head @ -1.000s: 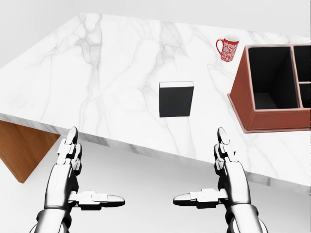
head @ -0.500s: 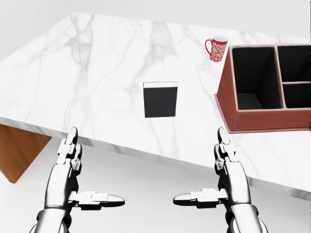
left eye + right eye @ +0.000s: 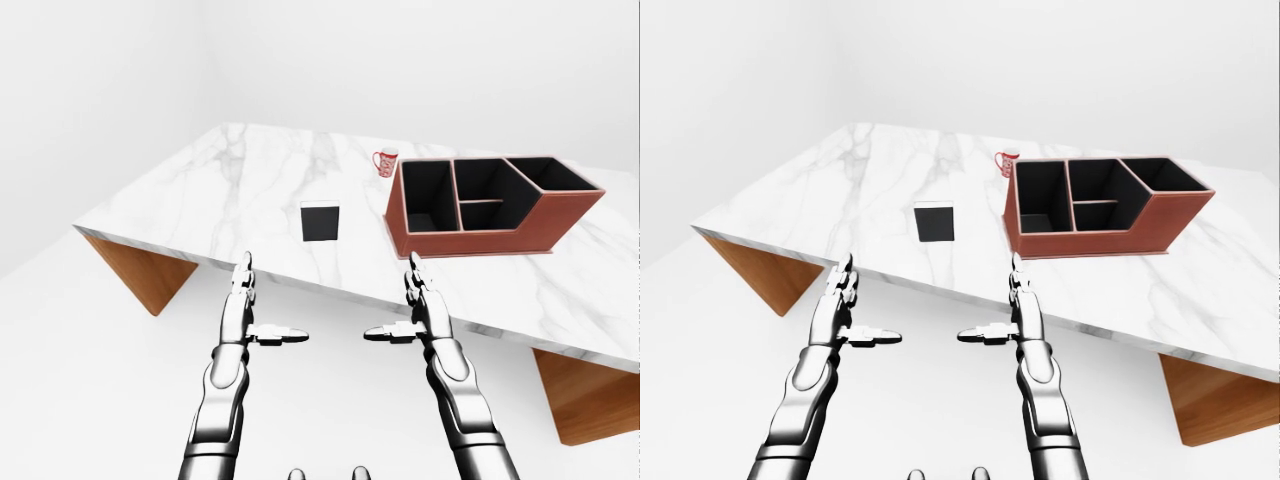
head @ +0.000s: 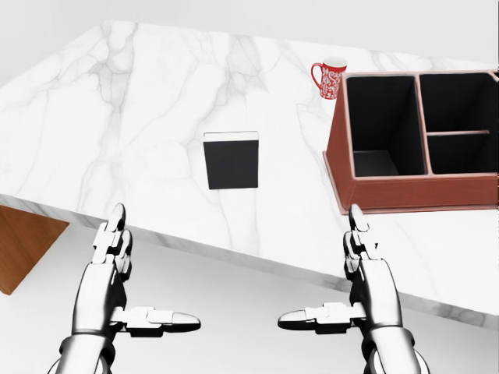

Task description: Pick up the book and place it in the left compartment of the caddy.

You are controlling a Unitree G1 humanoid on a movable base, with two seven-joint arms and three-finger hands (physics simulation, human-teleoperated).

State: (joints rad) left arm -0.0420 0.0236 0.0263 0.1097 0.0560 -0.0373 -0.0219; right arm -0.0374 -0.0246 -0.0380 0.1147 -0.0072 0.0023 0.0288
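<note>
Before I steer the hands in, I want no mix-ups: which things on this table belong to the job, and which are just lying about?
Job: book, standing upright; caddy, its left compartment empty.
Lying about: red mug, upright beside the caddy.

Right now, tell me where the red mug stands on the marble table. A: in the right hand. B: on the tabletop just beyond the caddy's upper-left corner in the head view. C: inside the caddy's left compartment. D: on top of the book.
B: the red mug stands on the table, above and left of the caddy, apart from the book.
</note>
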